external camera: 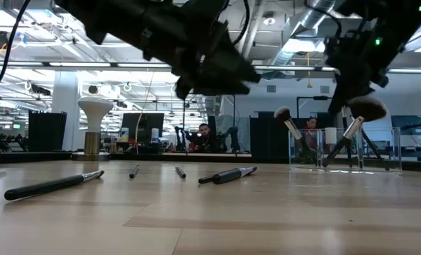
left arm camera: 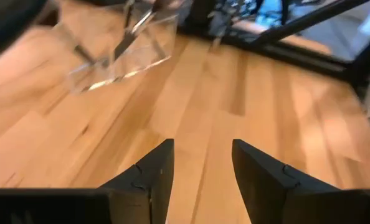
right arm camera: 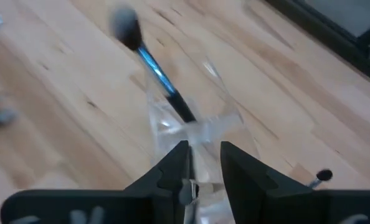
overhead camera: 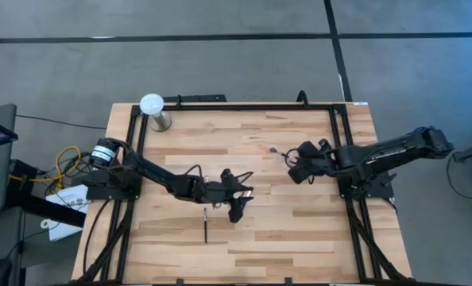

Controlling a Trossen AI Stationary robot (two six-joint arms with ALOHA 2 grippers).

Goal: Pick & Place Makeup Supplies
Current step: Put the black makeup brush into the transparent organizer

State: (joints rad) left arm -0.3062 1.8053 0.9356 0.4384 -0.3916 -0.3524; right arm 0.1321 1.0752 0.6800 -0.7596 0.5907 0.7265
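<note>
Brush [right arm camera: 157, 74] tilted, bristles up

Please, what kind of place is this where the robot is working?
Probably a robotics lab or open workshop. Behind the wooden table the low view shows a large hall with exposed ceiling ducts, computer monitors and a seated person; the high view shows bare concrete floor.

Pale wood-plank table [overhead camera: 299, 222], clear glossy plastic holder [external camera: 345, 150], matt-dark brushes [external camera: 51, 185]
</note>
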